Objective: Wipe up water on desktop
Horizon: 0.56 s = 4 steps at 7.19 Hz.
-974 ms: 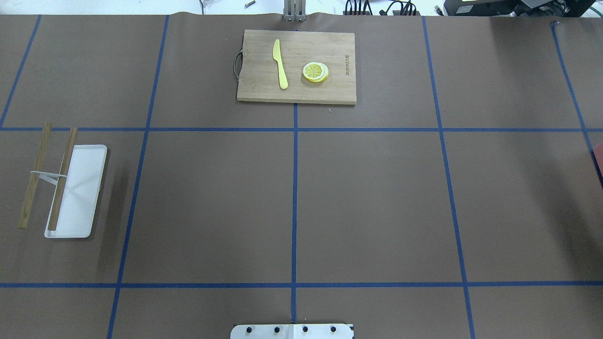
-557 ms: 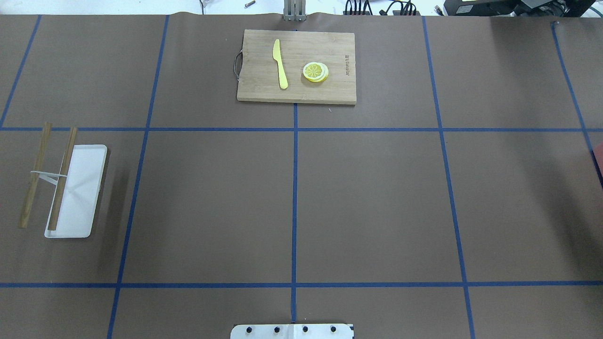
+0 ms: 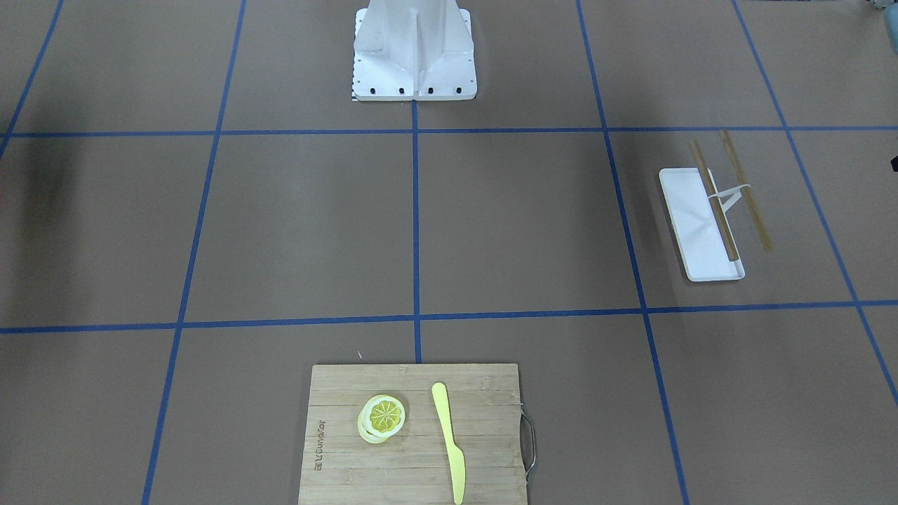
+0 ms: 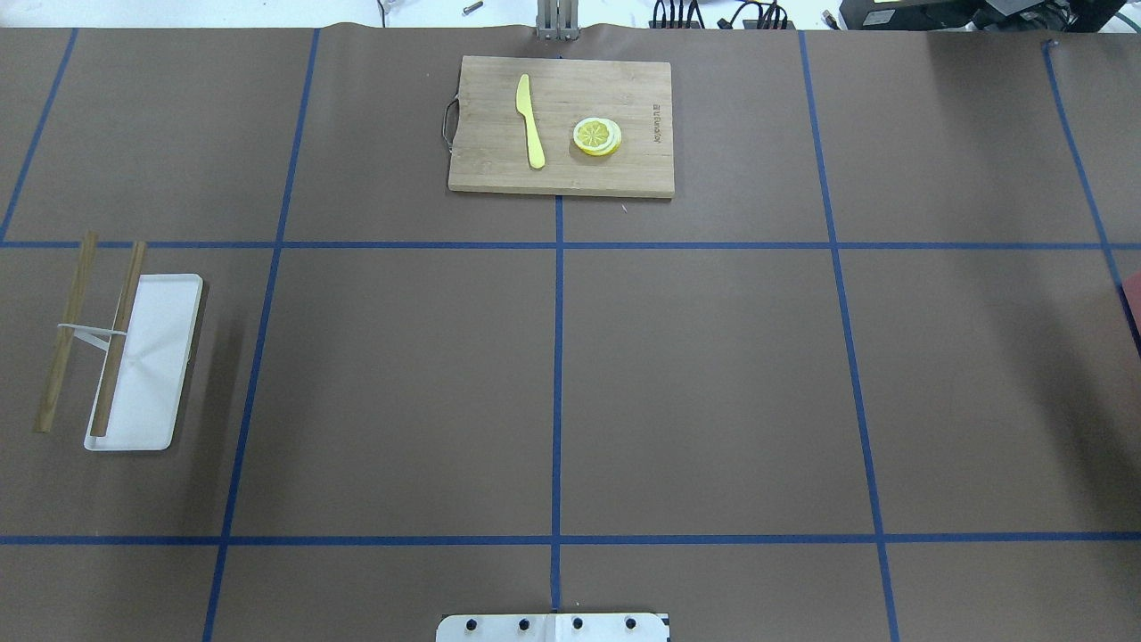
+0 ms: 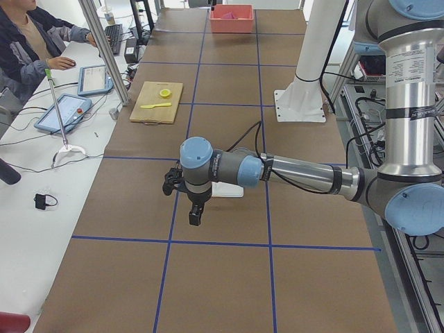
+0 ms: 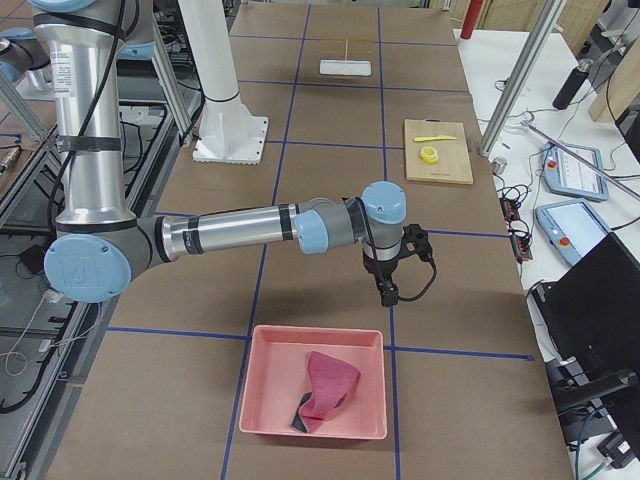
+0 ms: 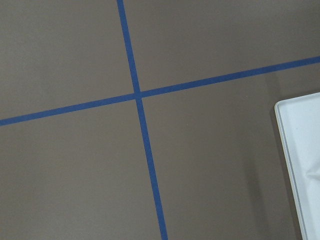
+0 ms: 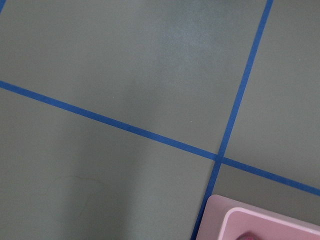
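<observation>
The desktop [image 4: 713, 383] is a matte brown surface with a grid of blue tape lines; I see no clear puddle on it. My left gripper [image 5: 195, 215] hangs over the desktop near a white tray [image 4: 151, 357]; it shows only in the exterior left view, so I cannot tell if it is open or shut. My right gripper [image 6: 388, 293] hangs over the desktop just beyond a pink bin [image 6: 313, 395] holding a dark pink cloth [image 6: 328, 384]; it shows only in the exterior right view, so I cannot tell its state.
A bamboo cutting board [image 4: 562, 174] with a yellow knife [image 4: 529, 120] and a lemon slice [image 4: 596, 135] lies at the far middle. Two wooden sticks [image 4: 116, 339] run along one side of the white tray. The robot's base [image 3: 414, 49] stands at the near edge. An operator [image 5: 28, 41] sits beside the table.
</observation>
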Motion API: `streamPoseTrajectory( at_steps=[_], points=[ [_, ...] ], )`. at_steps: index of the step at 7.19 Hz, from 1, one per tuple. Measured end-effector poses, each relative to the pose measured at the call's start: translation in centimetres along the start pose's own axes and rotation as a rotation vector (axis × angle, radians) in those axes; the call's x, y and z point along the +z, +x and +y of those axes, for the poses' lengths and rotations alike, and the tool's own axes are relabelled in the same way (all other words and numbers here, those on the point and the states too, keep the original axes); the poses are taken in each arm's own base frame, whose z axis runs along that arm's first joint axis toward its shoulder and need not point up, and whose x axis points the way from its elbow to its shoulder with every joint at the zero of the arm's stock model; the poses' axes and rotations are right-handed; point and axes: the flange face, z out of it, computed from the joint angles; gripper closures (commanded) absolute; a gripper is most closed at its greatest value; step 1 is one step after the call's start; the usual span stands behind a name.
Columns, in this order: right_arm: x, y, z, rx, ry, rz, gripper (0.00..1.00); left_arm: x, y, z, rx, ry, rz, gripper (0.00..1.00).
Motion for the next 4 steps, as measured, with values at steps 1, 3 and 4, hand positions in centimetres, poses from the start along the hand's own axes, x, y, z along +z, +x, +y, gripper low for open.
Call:
streamPoseTrajectory(
  at_steps=[1, 3, 4],
  points=[
    [0.11, 0.1, 0.12, 0.003, -0.002, -0.002, 0.0, -0.11, 0.07, 0.16, -0.001, 0.001, 0.004, 0.02],
    [0.44, 0.39, 0.59, 0.009, -0.009, -0.005, 0.0, -0.56, 0.35, 0.1, 0.007, 0.01, 0.003, 0.02],
    [0.61, 0.52, 0.72, 0.013, -0.012, -0.007, 0.0, -1.03, 0.79, -0.01, 0.018, 0.02, 0.002, 0.02]
  ],
)
